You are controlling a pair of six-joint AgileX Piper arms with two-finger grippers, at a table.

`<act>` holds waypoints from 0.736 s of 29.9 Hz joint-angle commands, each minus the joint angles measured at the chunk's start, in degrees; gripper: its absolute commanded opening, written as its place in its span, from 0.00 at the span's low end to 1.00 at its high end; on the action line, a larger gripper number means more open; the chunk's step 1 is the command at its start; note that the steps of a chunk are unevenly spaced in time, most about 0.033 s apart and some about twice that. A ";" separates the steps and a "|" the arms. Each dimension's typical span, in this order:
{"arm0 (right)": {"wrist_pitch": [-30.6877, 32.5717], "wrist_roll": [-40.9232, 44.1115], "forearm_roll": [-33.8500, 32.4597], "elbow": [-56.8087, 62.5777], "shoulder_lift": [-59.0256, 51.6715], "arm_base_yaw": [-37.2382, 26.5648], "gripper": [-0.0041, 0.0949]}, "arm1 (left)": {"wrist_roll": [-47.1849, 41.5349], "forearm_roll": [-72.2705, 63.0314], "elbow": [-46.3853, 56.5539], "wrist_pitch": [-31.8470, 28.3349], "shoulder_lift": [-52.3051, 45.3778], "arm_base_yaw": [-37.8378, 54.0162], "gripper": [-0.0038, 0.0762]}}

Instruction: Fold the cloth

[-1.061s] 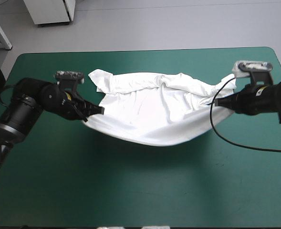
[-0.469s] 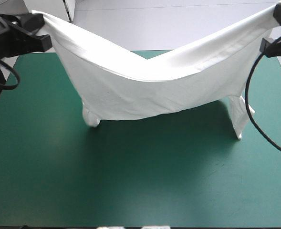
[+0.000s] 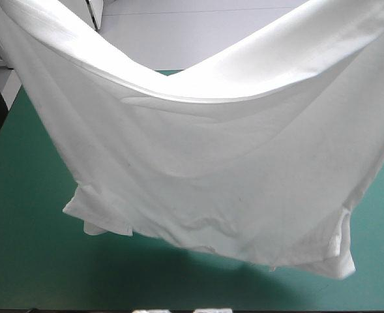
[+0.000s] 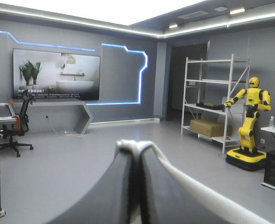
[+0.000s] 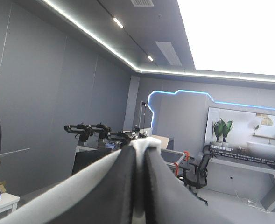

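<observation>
Teal-green surface (image 3: 22,274) lay beneath the T-shirt (image 3: 211,163), which hung spread high, left claw (image 4: 138,148) and right claw (image 5: 139,148) each pinching its edge; the lift looked done, laying it flat likely next.

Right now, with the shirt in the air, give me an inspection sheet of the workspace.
Surface: teal-green cover, showing at the left, right and near sides; the rest hidden by the T-shirt.
Job's things: T-shirt lifted and spread wide, upper edge sagging in the middle, sleeves hanging lowest.
Clutter: nothing seen.
Grippers: left gripper and right gripper each shut on the T-shirt, both outside the high view.
Cables: nothing seen beyond the robot's own.
Surroundings: nothing seen at or over the cover.
</observation>
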 commanded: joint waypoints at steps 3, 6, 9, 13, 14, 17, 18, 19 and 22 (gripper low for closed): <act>-2.94 -0.34 -0.24 -0.58 4.47 0.04 0.03 | 1.03 1.63 0.74 -5.90 1.66 -0.34 0.04; -2.21 -0.22 -0.24 -0.58 9.20 0.04 0.03 | 0.92 6.00 1.36 -7.26 4.92 -0.34 0.04; -5.56 -0.49 -0.48 -0.58 14.51 0.04 0.03 | 0.92 11.08 1.36 -11.04 8.47 -0.34 0.04; -15.19 -0.71 -0.48 -0.58 19.13 0.04 0.03 | 0.68 15.87 1.36 -18.33 12.76 -0.34 0.04; -18.24 -0.89 -0.48 -0.58 20.00 0.04 0.03 | 0.68 17.17 1.36 -21.04 14.13 -0.34 0.04; -23.38 -1.95 -0.48 -0.58 21.60 0.04 0.03 | 0.00 18.51 1.36 -27.15 16.79 -0.34 0.04; -24.19 -2.67 -0.48 -0.68 21.75 0.04 0.03 | -1.00 18.37 1.24 -29.78 17.74 -0.22 0.04; -24.52 -3.38 -0.48 -0.68 22.04 0.04 0.03 | -1.32 18.24 1.13 -31.23 18.28 -0.22 0.04; -24.81 -6.06 -0.48 -0.68 22.04 0.04 0.03 | -2.16 18.07 1.03 -34.72 19.33 -0.22 0.04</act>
